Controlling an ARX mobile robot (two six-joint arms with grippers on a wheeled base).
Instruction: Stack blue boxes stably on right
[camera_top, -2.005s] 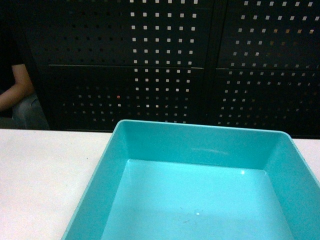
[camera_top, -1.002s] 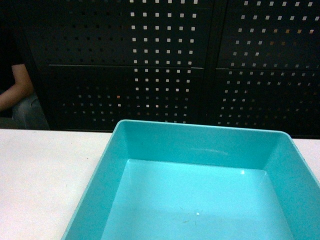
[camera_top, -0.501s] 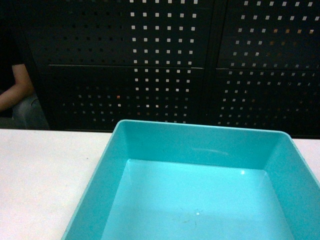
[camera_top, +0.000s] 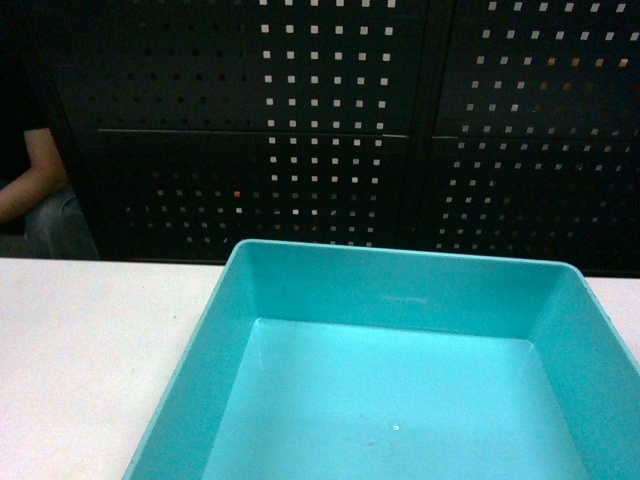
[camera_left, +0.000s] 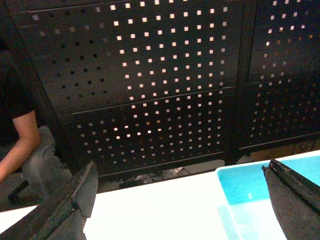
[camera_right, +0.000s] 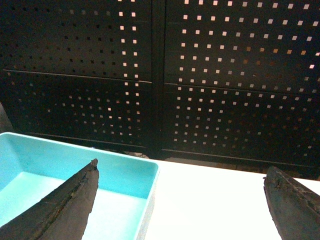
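In the head view the turquoise box (camera_top: 400, 390) fills the near part of the white tabletop (camera_top: 90, 350), running off the near edge of the picture and lying toward the right side, its far rim parallel to the tabletop's far edge. It sits upright, open side up, with nothing in it.

The left gripper (camera_left: 180, 200) hangs above the tabletop with its two dark fingers (camera_left: 65, 210) spread wide and nothing between them; the box's far left corner shows just inside the right finger. The right gripper (camera_right: 182, 200) is likewise spread wide and holds nothing; its left finger lies over the box, the other over bare tabletop to the right of the box.

Past the far edge stands a black perforated panel wall (camera_top: 330, 130). At its far left, a seated person's bare arm (camera_top: 30, 190) shows.
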